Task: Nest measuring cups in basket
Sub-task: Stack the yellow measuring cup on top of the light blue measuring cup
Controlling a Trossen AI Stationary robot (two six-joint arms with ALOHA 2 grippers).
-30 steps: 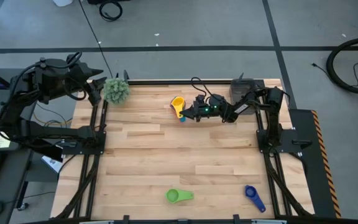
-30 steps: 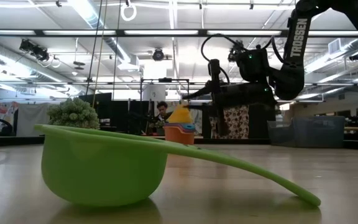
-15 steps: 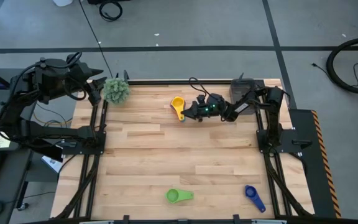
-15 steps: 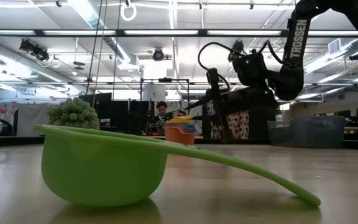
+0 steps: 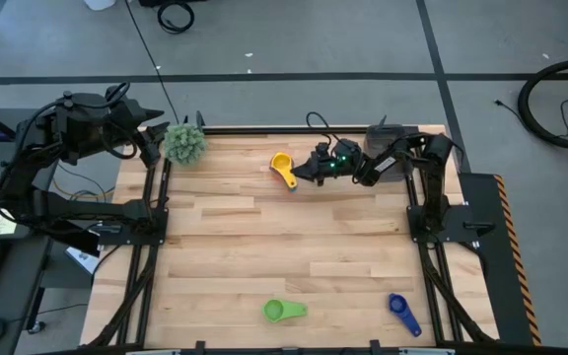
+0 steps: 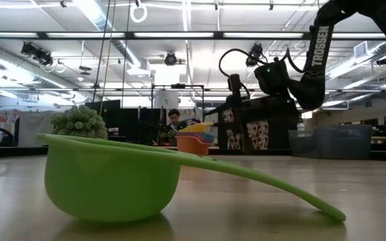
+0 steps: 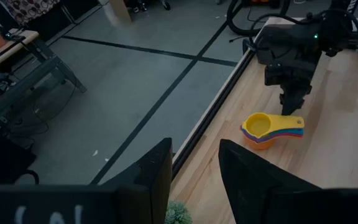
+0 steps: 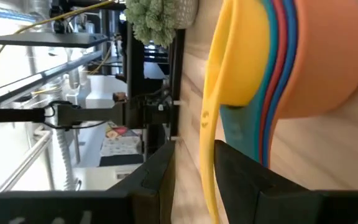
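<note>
A nested stack of measuring cups [image 5: 282,168] stands near the table's far edge, orange at the bottom and the yellow cup [image 8: 238,56] on top, with red, blue and light blue rims between. My right gripper [image 5: 307,172] is open just right of the stack, its fingers on either side of the yellow handle [image 8: 206,155]. The green cup [image 5: 284,311] and the dark blue cup [image 5: 402,314] rest on their bases near the near edge. The dark grey basket [image 5: 381,138] sits at the far right, behind the right arm. My left gripper [image 7: 194,165] is open and parked off the table's far left corner. My right gripper comes level from the table's right, across the handles. The yellow cup's handle [image 8: 206,155] runs between its open fingers, close to one finger [image 8: 247,180] and apart from the other. Whether it touches that finger I cannot tell. The cup sits in the stack.
A fuzzy green plant ball [image 5: 183,144] sits at the far left corner beside the left arm. Black arm frames [image 5: 141,212] line the left and right edges. Bare wood lies across the table's middle [image 5: 284,237].
The yellow cup, tipped up above the stack a second ago, has come down and now sits nested on top. My right gripper has come down a little and moved slightly toward the far edge, still at the stack.
</note>
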